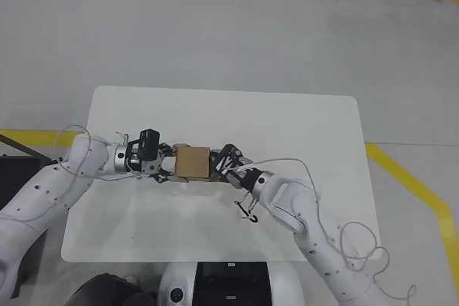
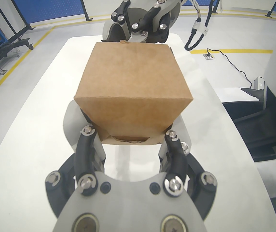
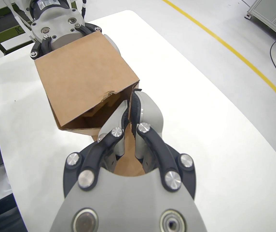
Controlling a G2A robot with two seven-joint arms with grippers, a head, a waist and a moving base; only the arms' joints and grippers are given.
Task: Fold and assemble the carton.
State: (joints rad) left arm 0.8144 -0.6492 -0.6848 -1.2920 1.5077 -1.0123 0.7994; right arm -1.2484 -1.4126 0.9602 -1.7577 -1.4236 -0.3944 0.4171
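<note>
A brown carton point(image 1: 192, 162) is held above mid-table between my two grippers, on its side. My left gripper point(image 2: 126, 121) is closing on the carton point(image 2: 133, 83), one finger point(image 2: 73, 119) on each side of its closed end. The other end of the carton point(image 3: 80, 80) is open, with a flap point(image 3: 128, 158) lying flat below my right gripper point(image 3: 132, 105). That gripper is shut on the carton's side wall, one finger point(image 3: 122, 114) inside the opening and one outside. In the top view the left gripper point(image 1: 165, 163) and the right gripper point(image 1: 217, 166) flank the carton.
The white table point(image 1: 214, 115) has bare surface on all sides of the carton. A black cable hook point(image 1: 249, 211) hangs from the right arm near the table's front. Grey floor with yellow lines surrounds the table.
</note>
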